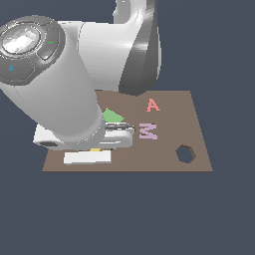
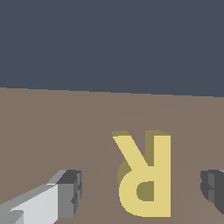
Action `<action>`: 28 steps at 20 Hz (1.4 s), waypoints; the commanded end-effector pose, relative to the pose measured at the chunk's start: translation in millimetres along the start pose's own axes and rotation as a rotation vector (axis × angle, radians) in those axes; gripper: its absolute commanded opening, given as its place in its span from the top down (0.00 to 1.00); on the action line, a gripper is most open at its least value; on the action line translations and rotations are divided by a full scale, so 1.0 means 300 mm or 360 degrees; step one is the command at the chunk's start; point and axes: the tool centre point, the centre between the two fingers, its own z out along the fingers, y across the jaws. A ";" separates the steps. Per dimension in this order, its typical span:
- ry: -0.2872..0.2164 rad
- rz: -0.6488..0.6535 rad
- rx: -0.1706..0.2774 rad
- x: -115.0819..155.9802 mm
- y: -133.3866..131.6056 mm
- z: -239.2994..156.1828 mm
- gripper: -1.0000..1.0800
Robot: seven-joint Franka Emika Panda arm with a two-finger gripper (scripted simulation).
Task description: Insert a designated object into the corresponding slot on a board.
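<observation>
The yellow letter R (image 2: pixel 146 175) lies flat on the brown board (image 2: pixel 52 131). My gripper (image 2: pixel 140 190) is open and low over it. One finger (image 2: pixel 68 192) stands on one side of the R and the other finger (image 2: pixel 213 186) on the opposite side, and neither touches it. In the exterior view only a yellow sliver of the R (image 1: pixel 96 149) shows under my hand (image 1: pixel 87 157), near the board's (image 1: pixel 174 114) front corner on the exterior view's left. The R-shaped slot is not in view; my arm hides much of the board.
A pink letter A (image 1: pixel 153 105) and a lilac letter M (image 1: pixel 148 131) lie mid-board. A dark hexagonal hole (image 1: pixel 185 154) is at the front on the exterior view's right. A green piece (image 1: pixel 112 116) shows beside my arm.
</observation>
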 end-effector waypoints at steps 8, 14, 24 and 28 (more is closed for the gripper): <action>0.0001 0.0000 0.0000 0.004 0.002 0.050 0.04; 0.0002 -0.0001 0.0000 0.005 0.002 0.068 1.00; 0.0002 -0.0001 0.0000 0.005 0.002 0.067 1.00; 0.0001 0.0020 0.0000 0.006 0.004 0.068 1.00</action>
